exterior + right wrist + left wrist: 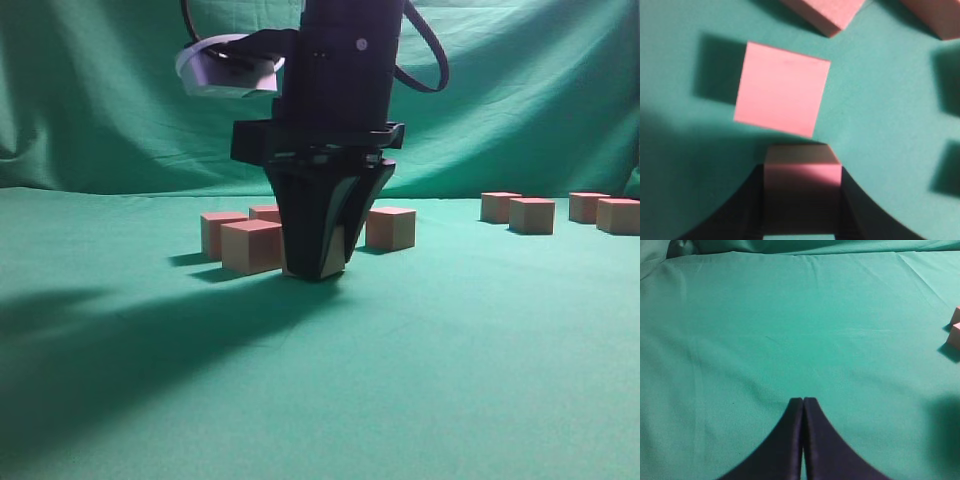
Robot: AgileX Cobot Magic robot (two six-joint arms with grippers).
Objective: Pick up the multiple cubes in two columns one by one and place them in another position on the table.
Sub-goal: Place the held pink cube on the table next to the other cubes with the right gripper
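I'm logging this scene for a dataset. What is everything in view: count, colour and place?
cubes near the middle: four showing, pink tops with tan sides, grouped around the right gripper.
cube in the gripper: one, pink, between the jaws.
cubes at far right: four, pink and tan, in a loose row.
table: one, green cloth, same as the backdrop.
right gripper: black, down at the table, shut on a cube.
left gripper: black, shut, over bare cloth.

Cubes (251, 246) are crowding closely around the right gripper (318, 268), one cube (782, 88) just ahead of its fingertips; another cluster (531, 215) is sitting far right, while green table (420, 380) is lying seemingly open in front
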